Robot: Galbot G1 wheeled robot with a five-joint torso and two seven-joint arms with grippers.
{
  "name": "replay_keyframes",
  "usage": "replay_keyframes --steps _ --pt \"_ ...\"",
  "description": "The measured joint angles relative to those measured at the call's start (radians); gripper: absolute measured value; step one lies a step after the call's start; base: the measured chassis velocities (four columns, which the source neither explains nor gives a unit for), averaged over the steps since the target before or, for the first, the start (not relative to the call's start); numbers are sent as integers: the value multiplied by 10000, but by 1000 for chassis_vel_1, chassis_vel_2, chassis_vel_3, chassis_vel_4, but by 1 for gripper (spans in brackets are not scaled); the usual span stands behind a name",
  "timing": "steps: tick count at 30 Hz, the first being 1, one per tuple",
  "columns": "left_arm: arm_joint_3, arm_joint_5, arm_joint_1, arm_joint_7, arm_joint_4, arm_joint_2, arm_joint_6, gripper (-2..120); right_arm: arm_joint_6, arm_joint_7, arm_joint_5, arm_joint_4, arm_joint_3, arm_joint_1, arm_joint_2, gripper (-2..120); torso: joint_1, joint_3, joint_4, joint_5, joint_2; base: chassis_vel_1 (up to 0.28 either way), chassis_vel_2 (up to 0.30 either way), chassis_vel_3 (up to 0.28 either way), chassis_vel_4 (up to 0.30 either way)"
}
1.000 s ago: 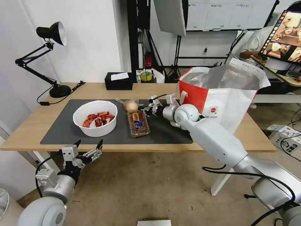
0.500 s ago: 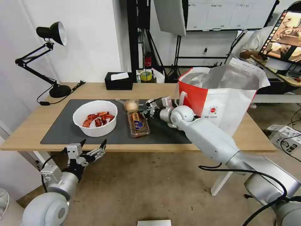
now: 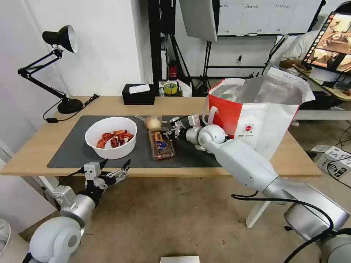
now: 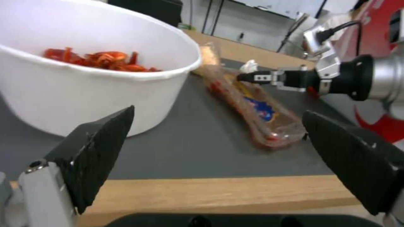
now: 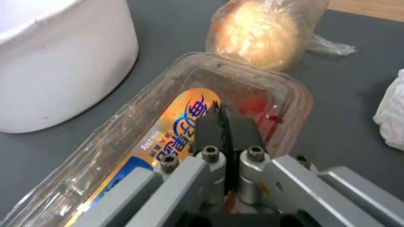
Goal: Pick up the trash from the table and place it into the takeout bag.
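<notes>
On the tabletop (image 3: 40, 146), mid-mat, your right gripper (image 5: 225, 121) hangs over the clear tray (image 3: 161, 144), fingers pressed together on its thin plastic, likely gripping it. Your left gripper (image 3: 113, 171) waits spread wide before the front edge, facing the bowl (image 3: 110, 137).

Count on the table (image 3: 44, 140), centre of frame: one white bowl (image 3: 110, 137) of red shells, one clear hinged tray (image 3: 161, 145), one clear bag with a tan lump (image 3: 152, 122), one crumpled white tissue (image 5: 391, 113). At right, one takeout bag (image 3: 256, 113). Upper centre, one black tissue box (image 3: 138, 94). Upper left, one black desk lamp (image 3: 55, 65). One dark mat (image 3: 73, 153).
</notes>
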Motion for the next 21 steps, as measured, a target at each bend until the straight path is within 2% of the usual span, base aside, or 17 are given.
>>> replay_keyframes --steps 3,8,11,19,21 --pt "173 -776 -330 -29 46 463 240 100 -5 1 6 10 -34 2 -1 0 0 1 1 0 0 0 0 0 0" --pt "480 -1331 -690 -39 239 927 346 100 -6 -18 7 11 -59 7 14 0 0 0 0 0 0 0 0 0 0" --pt "901 -2117 -1215 -40 697 1419 378 100 -12 -39 11 17 -67 10 26 0 1 1 -1 -1 0 0 0 0 0" --pt "1370 -3126 -1869 -46 1255 1871 417 100 -17 -105 11 -20 -112 32 102 0 0 1 -1 -1 0 0 0 0 0" --pt "1457 -3649 -2031 -71 1433 1992 462 100 -16 -151 9 -62 -146 56 162 0 0 0 0 0 0 0 0 0 0"
